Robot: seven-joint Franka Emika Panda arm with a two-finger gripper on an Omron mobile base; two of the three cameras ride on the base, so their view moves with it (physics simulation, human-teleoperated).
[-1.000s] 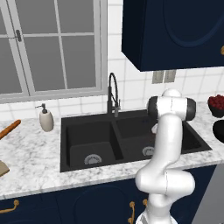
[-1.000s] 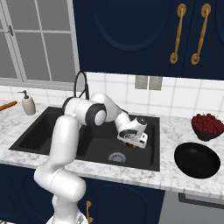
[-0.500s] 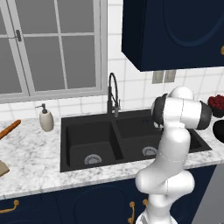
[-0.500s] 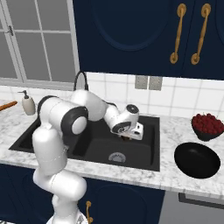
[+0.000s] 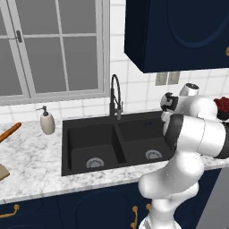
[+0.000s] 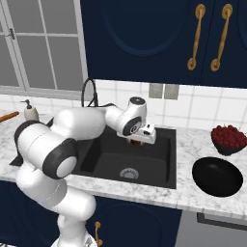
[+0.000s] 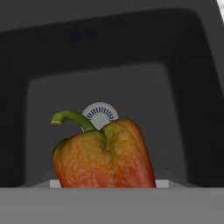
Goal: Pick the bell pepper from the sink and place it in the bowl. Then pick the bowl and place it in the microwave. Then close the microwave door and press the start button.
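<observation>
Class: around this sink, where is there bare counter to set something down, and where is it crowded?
Free: the marble front strip before the sink, and the counter between soap dispenser and basin. Crowded: right of the sink, where the black bowl and a bowl of red fruit sit.
</observation>
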